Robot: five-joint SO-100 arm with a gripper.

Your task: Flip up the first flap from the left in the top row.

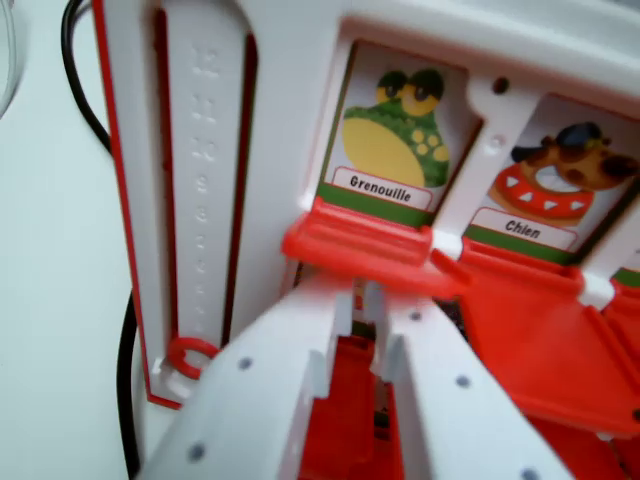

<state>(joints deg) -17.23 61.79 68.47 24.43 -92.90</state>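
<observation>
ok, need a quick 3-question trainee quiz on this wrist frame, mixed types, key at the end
1. True or false: the frog card reads "Grenouille".
2. Multiple choice: the gripper tips sit nearest to: A) the black cable, B) the red flap under the frog card, C) the dog card.
3. Fill in: the label on the dog card reads ____.

Key: 1 true; 2 B; 3 Chien.
</observation>
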